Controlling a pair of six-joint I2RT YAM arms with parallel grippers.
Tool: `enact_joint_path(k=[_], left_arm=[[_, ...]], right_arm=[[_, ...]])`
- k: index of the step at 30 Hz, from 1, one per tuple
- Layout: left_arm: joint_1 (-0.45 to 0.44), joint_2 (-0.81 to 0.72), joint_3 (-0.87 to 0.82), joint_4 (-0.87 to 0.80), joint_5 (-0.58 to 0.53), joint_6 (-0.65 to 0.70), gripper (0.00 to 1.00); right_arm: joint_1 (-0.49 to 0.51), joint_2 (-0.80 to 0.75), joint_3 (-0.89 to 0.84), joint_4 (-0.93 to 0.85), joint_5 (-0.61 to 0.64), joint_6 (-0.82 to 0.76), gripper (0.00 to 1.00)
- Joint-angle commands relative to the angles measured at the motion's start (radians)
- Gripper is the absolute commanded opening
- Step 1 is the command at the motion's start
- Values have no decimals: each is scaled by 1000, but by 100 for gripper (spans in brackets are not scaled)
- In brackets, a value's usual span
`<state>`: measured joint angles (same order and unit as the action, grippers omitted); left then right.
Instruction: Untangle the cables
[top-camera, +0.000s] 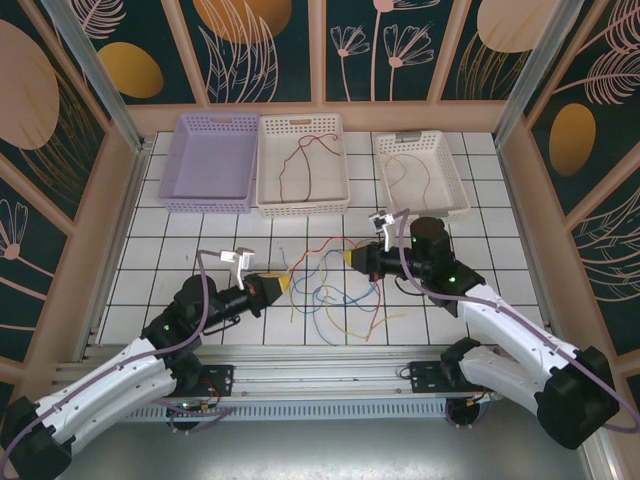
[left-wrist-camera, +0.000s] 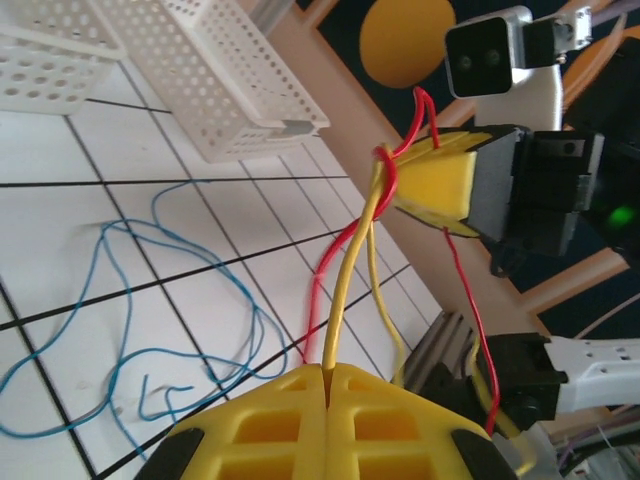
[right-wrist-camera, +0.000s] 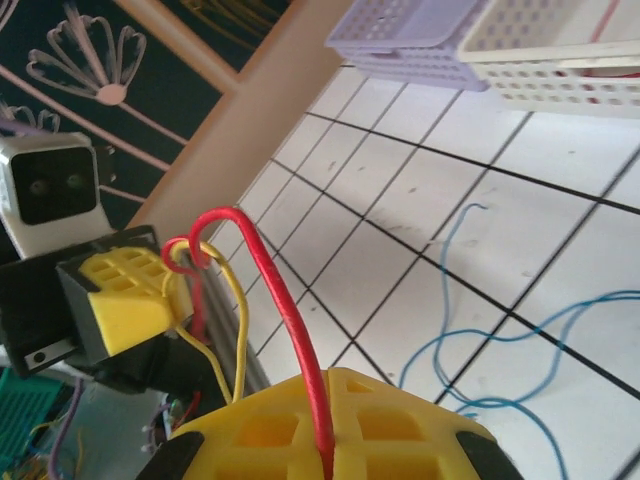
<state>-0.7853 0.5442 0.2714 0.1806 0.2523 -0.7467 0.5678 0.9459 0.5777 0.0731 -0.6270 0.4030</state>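
The cables (top-camera: 330, 295) lay in a loose tangle on the white tiled bench (top-camera: 180, 250), near the middle of the top view, with blue, yellow and red strands crossing one another. The left gripper (top-camera: 277, 285) was placed at 9 o'clock of the tangle and the right gripper (top-camera: 350, 258) at 1 o'clock, the two facing each other across it.

In the right wrist view, the right gripper was seen pressed together on a red cable (right-wrist-camera: 291, 320). This cable arched up from the seam between the yellow fingers toward the left gripper at 9 o'clock.

In the left wrist view, the left gripper was seen pinching a yellow cable (left-wrist-camera: 345, 290), which rose toward the right gripper at 1 o'clock. Red and yellow strands were hooked together just beside its pads. A blue cable (left-wrist-camera: 110, 228) lay slack on the tiles at 9 o'clock.

Three baskets were lined along the far edge:
- A lilac basket (top-camera: 205, 205) at 11 o'clock.
- A white basket (top-camera: 303, 208) at 12 o'clock, in which a second red cable (top-camera: 283, 180) was held.
- Another white basket (top-camera: 425, 208) at 1 o'clock, in which an orange cable (top-camera: 428, 178) was held.
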Motion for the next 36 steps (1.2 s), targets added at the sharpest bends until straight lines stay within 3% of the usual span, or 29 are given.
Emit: enact_joint_path(k=[1, 9, 13, 23, 26, 29, 36], left_arm=[[5, -25, 31, -119, -90, -13, 0], [5, -25, 41, -197, -170, -33, 0], [5, -26, 49, -206, -191, -33, 0], [5, -54, 206, -465, -424, -67, 0], [6, -51, 281, -578, -531, -61, 0], [6, -66, 374, -705, -641, -42, 0], [5, -85, 500, -800, -737, 24, 0]], right_arm=[[-55, -47, 16, -78, 121, 8, 0], [-113, -130, 57, -168, 273, 25, 0], [-125, -136, 69, -170, 226, 16, 0], [-152, -140, 169, -431, 656, 58, 0], [-152, -144, 187, -457, 751, 72, 0], [-154, -155, 214, -517, 924, 87, 0], [-168, -148, 229, -477, 901, 88, 0]])
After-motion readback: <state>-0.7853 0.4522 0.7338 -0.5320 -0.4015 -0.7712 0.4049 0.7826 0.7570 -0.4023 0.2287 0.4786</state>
